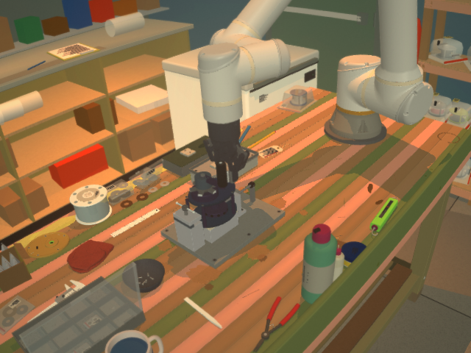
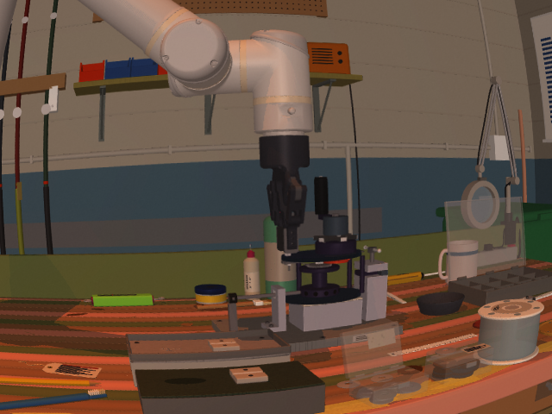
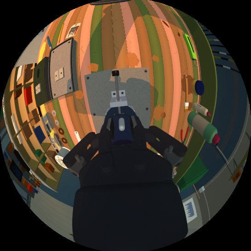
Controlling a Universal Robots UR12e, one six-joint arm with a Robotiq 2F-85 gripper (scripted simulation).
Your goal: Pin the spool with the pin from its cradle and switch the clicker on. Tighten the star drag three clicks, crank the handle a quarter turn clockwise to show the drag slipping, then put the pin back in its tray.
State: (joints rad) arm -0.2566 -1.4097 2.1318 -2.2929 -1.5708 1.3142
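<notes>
In the middle of the bench a dark blue reel (image 1: 213, 205) (image 2: 323, 272) sits on grey blocks on a grey base plate (image 1: 224, 231). My gripper (image 1: 222, 182) (image 2: 287, 243) (image 3: 121, 131) hangs just above the reel's top rim on its near-left side, fingers closed and gripping it. Between the fingers the wrist camera shows a small pale knob (image 3: 121, 124) on the blue body. The black crank handle (image 2: 320, 196) stands upright beside the gripper, over the star drag hub (image 2: 335, 227). The pin (image 3: 116, 84) (image 2: 254, 297), black-knobbed, lies level through a grey post toward the reel.
A grey tray (image 2: 205, 347) and a dark block (image 2: 232, 385) lie in front of the fixture. A green bottle (image 1: 319, 262), red pliers (image 1: 276, 317), a line spool (image 1: 90, 203), a black bowl (image 1: 144, 274) and a parts organiser (image 1: 80, 319) lie around it. Shelves stand to the left.
</notes>
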